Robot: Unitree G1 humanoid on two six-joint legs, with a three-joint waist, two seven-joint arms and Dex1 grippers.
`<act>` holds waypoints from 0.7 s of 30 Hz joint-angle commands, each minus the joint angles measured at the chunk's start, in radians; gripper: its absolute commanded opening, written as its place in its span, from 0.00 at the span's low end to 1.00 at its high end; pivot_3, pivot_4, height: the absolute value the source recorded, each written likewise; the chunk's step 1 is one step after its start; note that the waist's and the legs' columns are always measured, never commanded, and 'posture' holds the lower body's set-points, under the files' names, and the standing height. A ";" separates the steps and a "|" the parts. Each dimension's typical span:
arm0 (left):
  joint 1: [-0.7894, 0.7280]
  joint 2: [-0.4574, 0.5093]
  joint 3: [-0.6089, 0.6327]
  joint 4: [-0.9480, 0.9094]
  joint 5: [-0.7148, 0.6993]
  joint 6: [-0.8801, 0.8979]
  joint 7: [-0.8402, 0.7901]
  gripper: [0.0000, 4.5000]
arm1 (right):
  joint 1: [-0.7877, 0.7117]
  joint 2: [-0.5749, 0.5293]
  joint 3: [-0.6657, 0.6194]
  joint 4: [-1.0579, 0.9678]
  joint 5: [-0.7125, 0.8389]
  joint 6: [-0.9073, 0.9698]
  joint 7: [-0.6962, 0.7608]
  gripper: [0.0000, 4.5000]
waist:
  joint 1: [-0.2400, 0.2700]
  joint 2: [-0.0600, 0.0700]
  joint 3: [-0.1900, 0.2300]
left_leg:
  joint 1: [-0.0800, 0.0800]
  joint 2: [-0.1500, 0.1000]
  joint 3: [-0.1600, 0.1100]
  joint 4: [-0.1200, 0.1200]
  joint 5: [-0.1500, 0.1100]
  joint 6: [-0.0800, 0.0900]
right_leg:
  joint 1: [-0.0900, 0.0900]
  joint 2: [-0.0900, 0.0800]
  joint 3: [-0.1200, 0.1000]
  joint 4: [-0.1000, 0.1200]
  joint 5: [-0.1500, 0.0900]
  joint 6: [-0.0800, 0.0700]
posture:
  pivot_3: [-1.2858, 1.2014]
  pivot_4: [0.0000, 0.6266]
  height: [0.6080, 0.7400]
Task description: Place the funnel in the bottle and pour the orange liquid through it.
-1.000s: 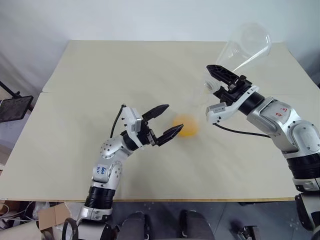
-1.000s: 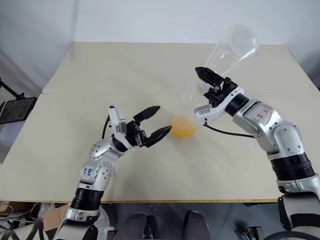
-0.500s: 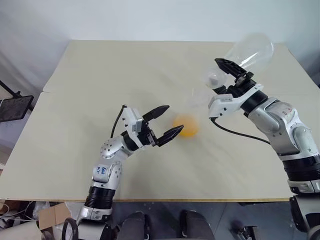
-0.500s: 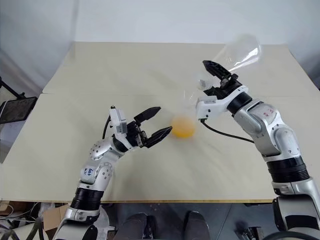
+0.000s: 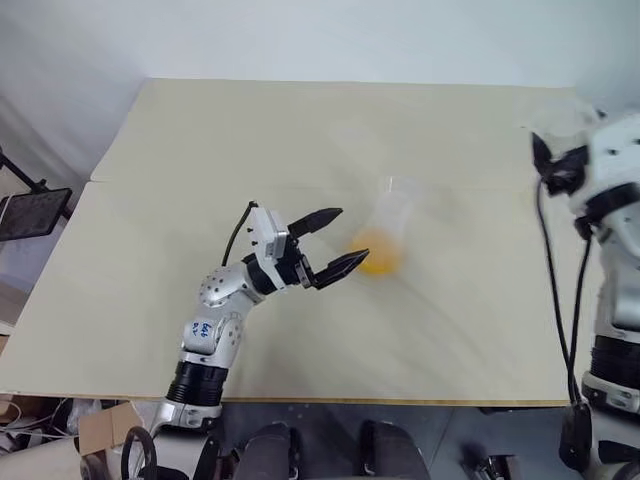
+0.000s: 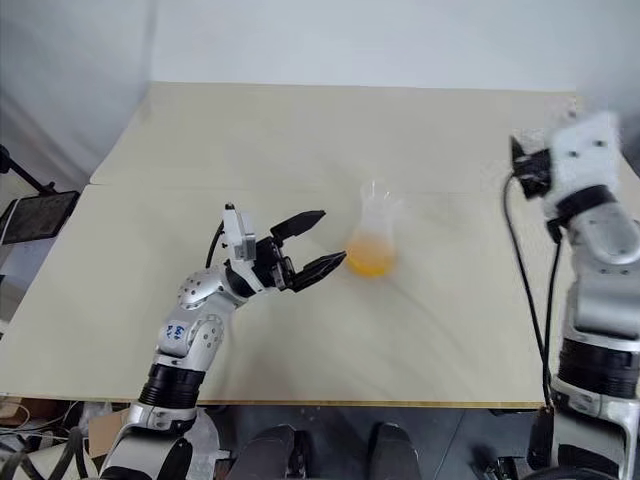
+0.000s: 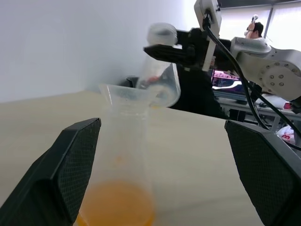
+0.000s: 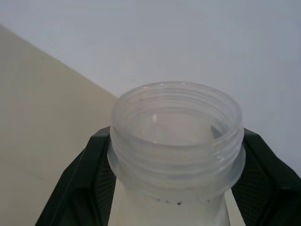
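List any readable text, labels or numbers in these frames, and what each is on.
None can be read for certain.
Blue sticker on the left arm: small marks, too small to read.
The bottle, the funnel in its neck, and the clear threaded container in the right gripper: no print or graduations visible.

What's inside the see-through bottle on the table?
The bottle has orange liquid pooled at its bottom, and the clear funnel sits in its neck. The funnel's thin spout is too faint to make out.
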 commanded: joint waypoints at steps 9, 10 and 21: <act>-0.034 0.000 0.003 0.002 -0.009 -0.006 -0.024 1.00 | 0.086 0.010 -0.292 0.149 0.251 0.002 -0.081 0.63 | -0.004 0.001 0.000 | 0.000 0.000 0.001 0.000 0.000 0.000 | -0.001 0.000 0.001 0.000 0.000 0.000 | 0.52 0.24 1.00; -0.034 0.001 0.002 0.001 -0.009 -0.005 -0.024 1.00 | 0.103 0.007 -0.291 0.159 0.242 -0.021 -0.089 0.63 | -0.005 0.001 0.000 | 0.000 0.000 0.001 0.000 0.000 0.000 | -0.001 0.000 0.001 0.000 0.000 0.000 | 0.52 0.24 1.00; -0.063 0.006 0.006 0.030 -0.006 -0.012 -0.040 1.00 | 0.208 0.037 -0.322 0.262 0.304 -0.202 -0.131 0.79 | -0.003 0.001 0.000 | 0.000 0.000 0.001 0.000 0.000 0.000 | 0.000 0.000 0.001 -0.001 0.000 0.000 | 0.52 0.24 1.00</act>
